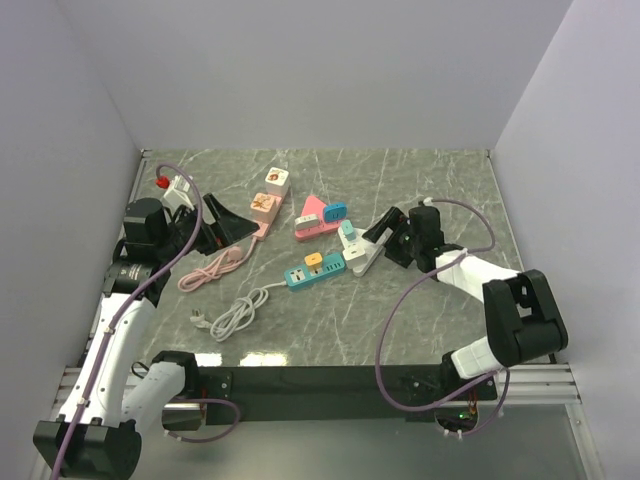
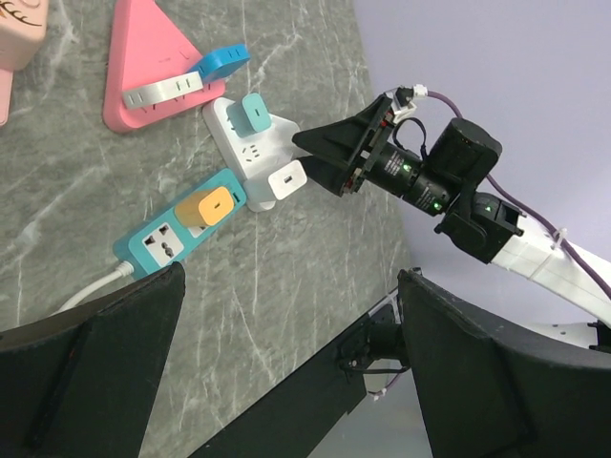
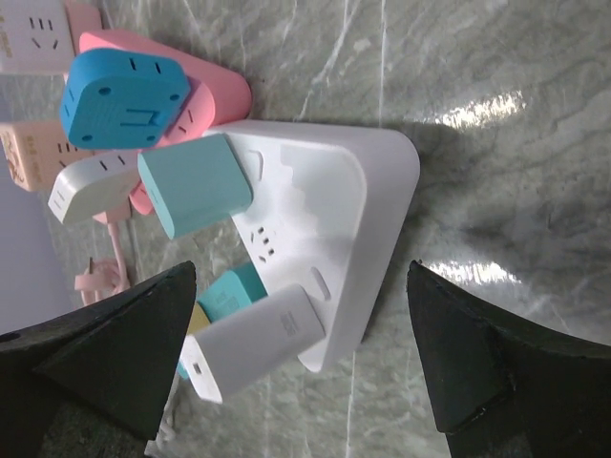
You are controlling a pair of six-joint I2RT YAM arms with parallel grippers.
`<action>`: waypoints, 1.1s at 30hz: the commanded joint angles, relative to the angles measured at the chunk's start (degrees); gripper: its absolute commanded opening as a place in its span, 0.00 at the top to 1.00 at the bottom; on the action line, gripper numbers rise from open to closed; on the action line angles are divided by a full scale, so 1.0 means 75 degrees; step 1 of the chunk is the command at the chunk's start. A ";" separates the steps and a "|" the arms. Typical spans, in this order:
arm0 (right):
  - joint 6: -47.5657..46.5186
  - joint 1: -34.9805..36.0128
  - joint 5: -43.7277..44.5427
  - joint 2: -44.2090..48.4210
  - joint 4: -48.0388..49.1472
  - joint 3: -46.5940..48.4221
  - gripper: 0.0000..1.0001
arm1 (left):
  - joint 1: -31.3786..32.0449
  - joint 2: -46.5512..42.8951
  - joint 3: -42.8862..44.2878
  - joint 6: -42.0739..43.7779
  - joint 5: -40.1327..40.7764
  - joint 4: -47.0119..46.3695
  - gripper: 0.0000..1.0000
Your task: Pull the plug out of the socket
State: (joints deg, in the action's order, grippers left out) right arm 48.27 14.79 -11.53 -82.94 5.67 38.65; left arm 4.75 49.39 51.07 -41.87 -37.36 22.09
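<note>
A white socket strip (image 1: 357,250) (image 2: 250,143) (image 3: 334,219) lies flat in the middle of the table. A teal plug (image 1: 347,229) (image 2: 256,112) (image 3: 196,184) sits in its far end. A white plug (image 1: 366,263) (image 2: 286,180) (image 3: 253,342) sits in its near end. My right gripper (image 1: 378,232) (image 2: 329,153) (image 3: 301,272) is open just to the right of the strip. Its fingers are spread about the strip's bare right-hand corner and touch nothing. My left gripper (image 1: 228,222) (image 2: 291,277) is open and empty, raised at the left.
A teal strip (image 1: 315,270) with an orange plug lies beside the white strip. A pink triangular socket (image 1: 312,212) carries blue and white adapters. A pink strip (image 1: 266,205) with plugs, a pink cable (image 1: 210,268) and a white cable (image 1: 235,312) lie to the left.
</note>
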 commanded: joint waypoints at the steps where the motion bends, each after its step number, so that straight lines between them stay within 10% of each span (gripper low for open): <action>1: 0.0337 0.0138 0.0353 -0.0226 0.0790 0.0272 0.03 | 0.0034 -0.0057 0.0046 -0.0031 0.0119 -0.0004 0.01; 21: 0.1731 0.0419 0.1116 -0.1363 0.1048 0.0237 0.26 | 0.0034 0.0189 0.0163 0.0192 0.0248 0.0243 0.01; 33: 0.1511 0.0407 0.1338 -0.0687 0.0652 0.0049 0.91 | 0.0046 0.0235 0.0128 0.0297 0.0143 0.0231 0.01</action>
State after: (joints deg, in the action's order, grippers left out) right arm 62.70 17.82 -5.82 -91.50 17.56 39.94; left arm 4.86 51.24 51.07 -40.95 -35.92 24.77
